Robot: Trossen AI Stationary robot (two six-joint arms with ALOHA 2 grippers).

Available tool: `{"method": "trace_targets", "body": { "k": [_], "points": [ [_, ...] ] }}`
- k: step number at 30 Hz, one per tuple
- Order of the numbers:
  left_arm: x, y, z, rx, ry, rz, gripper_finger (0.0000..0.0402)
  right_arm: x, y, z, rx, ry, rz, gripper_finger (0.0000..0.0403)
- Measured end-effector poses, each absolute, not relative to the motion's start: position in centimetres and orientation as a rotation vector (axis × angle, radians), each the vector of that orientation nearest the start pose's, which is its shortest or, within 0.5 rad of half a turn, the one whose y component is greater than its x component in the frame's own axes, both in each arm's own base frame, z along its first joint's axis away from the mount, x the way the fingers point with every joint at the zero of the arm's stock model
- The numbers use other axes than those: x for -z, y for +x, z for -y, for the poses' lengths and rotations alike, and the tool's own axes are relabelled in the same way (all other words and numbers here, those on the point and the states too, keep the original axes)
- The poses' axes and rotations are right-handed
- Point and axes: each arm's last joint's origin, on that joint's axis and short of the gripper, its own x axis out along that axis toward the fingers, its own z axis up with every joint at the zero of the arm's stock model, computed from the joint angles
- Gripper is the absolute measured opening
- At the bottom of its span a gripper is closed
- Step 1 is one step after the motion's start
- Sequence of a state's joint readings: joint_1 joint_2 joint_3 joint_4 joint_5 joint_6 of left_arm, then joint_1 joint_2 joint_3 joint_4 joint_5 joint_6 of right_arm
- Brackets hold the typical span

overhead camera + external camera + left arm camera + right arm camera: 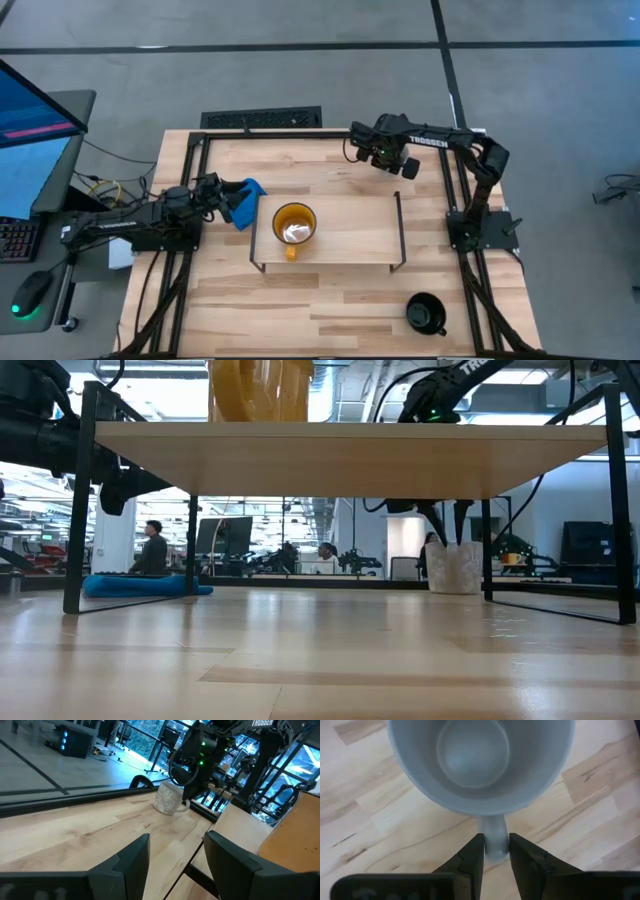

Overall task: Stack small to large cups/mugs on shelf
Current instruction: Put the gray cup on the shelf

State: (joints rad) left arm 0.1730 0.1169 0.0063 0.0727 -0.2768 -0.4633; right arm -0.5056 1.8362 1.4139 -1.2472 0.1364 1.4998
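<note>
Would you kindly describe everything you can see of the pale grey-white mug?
The pale grey-white mug is a round, handled mug with a smooth, matte, ceramic-looking surface and an empty inside. It stands upright, mouth up, on the light-wood tabletop near its far edge, behind the shelf and not on it. Its handle sits between the two dark fingers of the right gripper, which are closed against it from both sides. Nothing else touches it.
</note>
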Motion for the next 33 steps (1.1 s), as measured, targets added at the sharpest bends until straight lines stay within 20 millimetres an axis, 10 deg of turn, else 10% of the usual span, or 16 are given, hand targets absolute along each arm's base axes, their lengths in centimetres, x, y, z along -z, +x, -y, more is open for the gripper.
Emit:
{"method": "trace_targets", "body": {
  "k": [21, 33],
  "points": [
    [-16.33, 10.06, -2.56, -0.450, -0.455, 0.067, 0.0179, -21.60, 28.75, 15.86, 1.671, 1.372, -0.990, 0.0116],
    [-16.34, 10.06, -2.56, -0.450, -0.458, 0.068, 0.0179, -21.59, 28.95, 15.59, 1.615, 1.352, -1.034, 0.0194]
  ]
}}
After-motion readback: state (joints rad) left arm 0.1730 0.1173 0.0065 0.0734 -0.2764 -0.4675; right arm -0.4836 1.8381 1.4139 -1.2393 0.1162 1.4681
